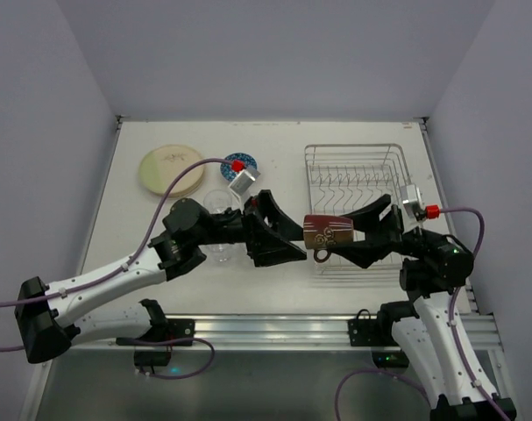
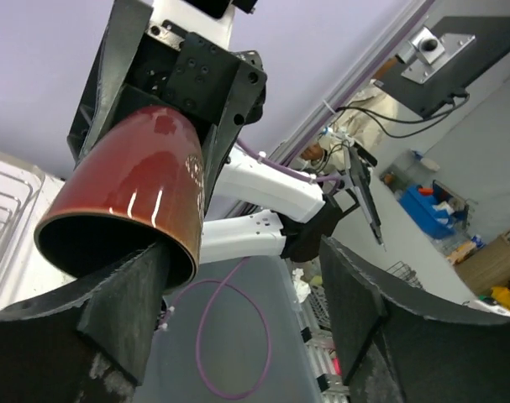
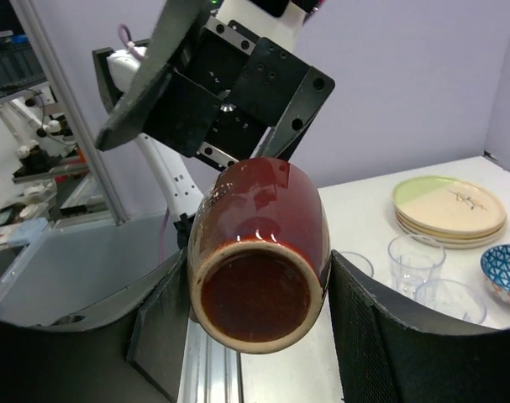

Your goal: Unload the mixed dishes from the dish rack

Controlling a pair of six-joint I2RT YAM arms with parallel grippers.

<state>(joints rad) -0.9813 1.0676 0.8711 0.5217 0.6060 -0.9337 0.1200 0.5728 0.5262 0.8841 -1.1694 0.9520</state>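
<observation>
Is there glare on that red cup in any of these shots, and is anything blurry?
Left wrist view: thin white glare streaks on the cup. Right wrist view: broader, softer highlights on its top, and the cup is sharp. Top view: even light, nothing visibly blurred.

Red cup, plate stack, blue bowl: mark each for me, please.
red cup (image 3: 261,214), right wrist view, glazed side.
plate stack (image 3: 449,204), right wrist view, top plate's face.
blue bowl (image 3: 506,269), right wrist view, patterned inside.
</observation>
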